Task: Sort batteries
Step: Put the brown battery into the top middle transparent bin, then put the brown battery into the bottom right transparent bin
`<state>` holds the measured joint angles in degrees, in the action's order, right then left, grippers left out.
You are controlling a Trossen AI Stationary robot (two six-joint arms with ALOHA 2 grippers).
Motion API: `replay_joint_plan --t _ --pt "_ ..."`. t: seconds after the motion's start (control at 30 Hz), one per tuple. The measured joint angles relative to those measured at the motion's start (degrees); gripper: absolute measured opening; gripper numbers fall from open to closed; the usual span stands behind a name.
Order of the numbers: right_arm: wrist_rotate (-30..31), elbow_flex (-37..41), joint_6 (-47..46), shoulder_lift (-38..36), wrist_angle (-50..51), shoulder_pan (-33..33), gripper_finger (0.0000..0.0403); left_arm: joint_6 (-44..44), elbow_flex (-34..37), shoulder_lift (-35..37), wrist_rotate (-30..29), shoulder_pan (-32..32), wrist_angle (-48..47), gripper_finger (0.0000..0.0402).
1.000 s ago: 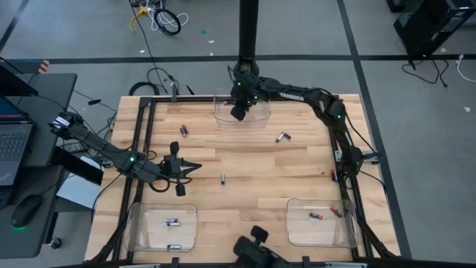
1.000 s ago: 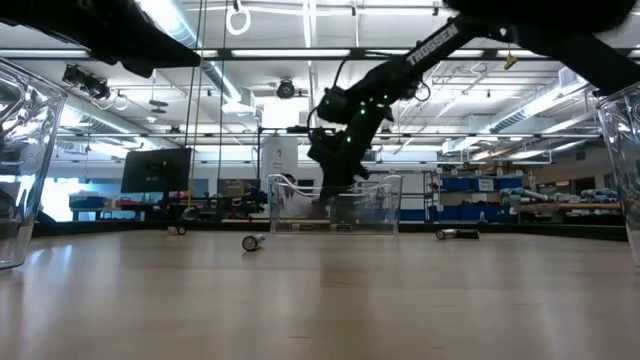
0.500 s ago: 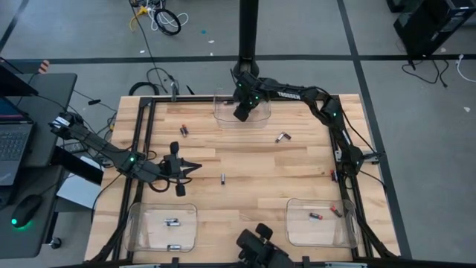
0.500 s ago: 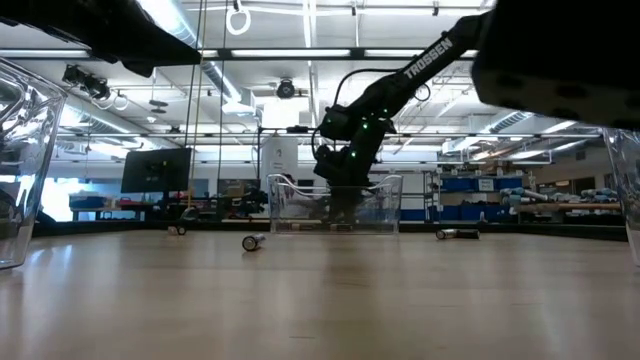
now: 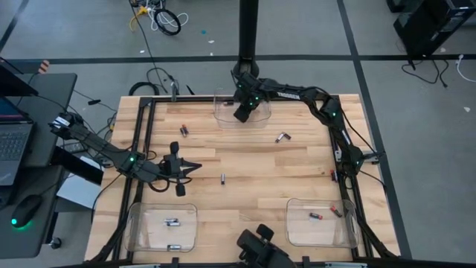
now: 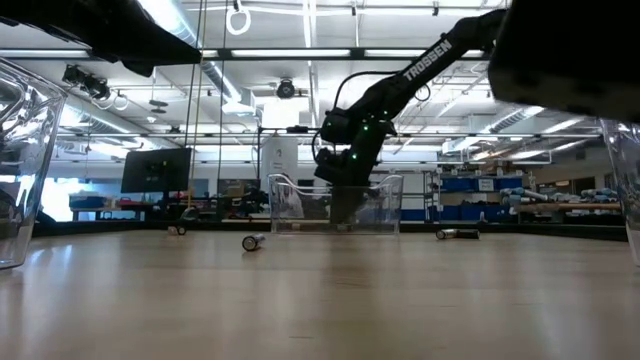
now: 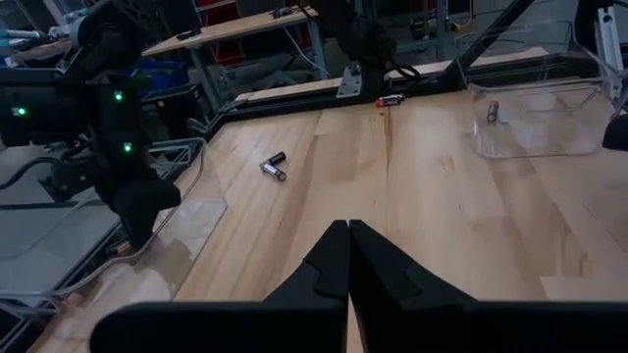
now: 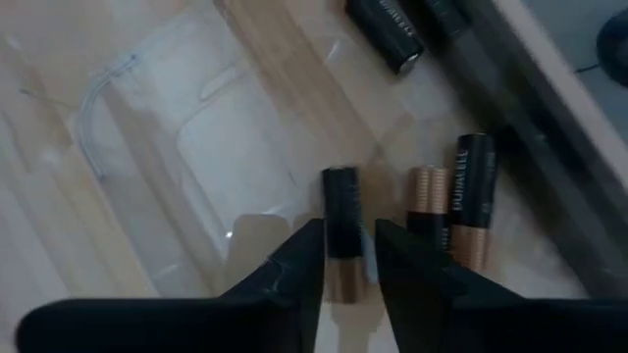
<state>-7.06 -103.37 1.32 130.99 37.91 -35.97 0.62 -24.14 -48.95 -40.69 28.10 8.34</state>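
Note:
My right gripper (image 8: 345, 257) is low inside the clear far bin (image 5: 255, 116), seen through its wall in the low view (image 6: 345, 205). It is open a little. A black battery with a copper end (image 8: 340, 216) lies between its fingers on the bin floor, and a narrow gap shows beside one finger. Two more batteries (image 8: 451, 211) and a black one (image 8: 385, 31) lie in the same bin. My left gripper (image 5: 195, 167) is shut and hovers over the table's left middle. Loose batteries lie on the wood (image 5: 184, 130), (image 5: 281, 137), (image 5: 222, 178).
A clear bin at the near left (image 5: 138, 231) holds three batteries, and a clear bin at the near right (image 5: 297, 227) holds two more. Another battery (image 5: 333, 176) lies by the right rail. A dark frame borders the table. Bare wood lies across the middle.
My right gripper has come down into the far bin and is still moving there. My left arm has kept still.

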Motion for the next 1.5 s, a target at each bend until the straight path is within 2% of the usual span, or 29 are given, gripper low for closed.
replay_joint_plan --t 0.27,0.4,0.6,0.7,0.83,1.0,1.13,1.27,1.5 --pt "3.72 0.17 -0.26 -5.83 3.65 -0.06 0.0155 -0.04 0.00 0.00 -0.02 0.00 0.00 0.0011" --pt "5.12 0.17 -0.25 -12.50 11.00 1.02 0.0147 -0.07 0.00 0.00 -0.02 0.00 -0.07 0.0011" --pt "11.19 2.69 -0.92 -24.21 22.40 5.50 0.0126 -0.02 0.00 0.00 -0.02 0.00 -0.29 0.0011" --pt "11.51 7.43 -1.17 -29.67 24.22 7.81 0.0124 -0.02 0.00 0.00 -0.02 0.00 -0.33 0.0011" --pt "11.53 17.93 -5.05 -37.06 23.85 10.57 0.0131 0.00 0.00 0.00 -0.02 0.00 -0.33 0.0011" --pt "11.53 33.69 -14.41 -43.49 17.20 13.28 0.0153 -0.26 0.00 0.00 -0.02 0.00 -0.02 0.0011" --pt "11.53 43.37 -15.23 -45.19 12.69 15.15 0.0180 -0.28 0.00 0.00 -0.02 0.00 -0.01 0.0011" --pt "11.53 47.56 -17.72 -45.82 16.38 16.64 0.0204 -0.31 0.00 0.00 -0.02 0.00 -0.03 0.0011" --pt "10.18 47.95 -23.01 -48.63 31.06 23.19 0.0220 0.41 0.00 0.00 -0.02 0.00 -0.08 0.0011"
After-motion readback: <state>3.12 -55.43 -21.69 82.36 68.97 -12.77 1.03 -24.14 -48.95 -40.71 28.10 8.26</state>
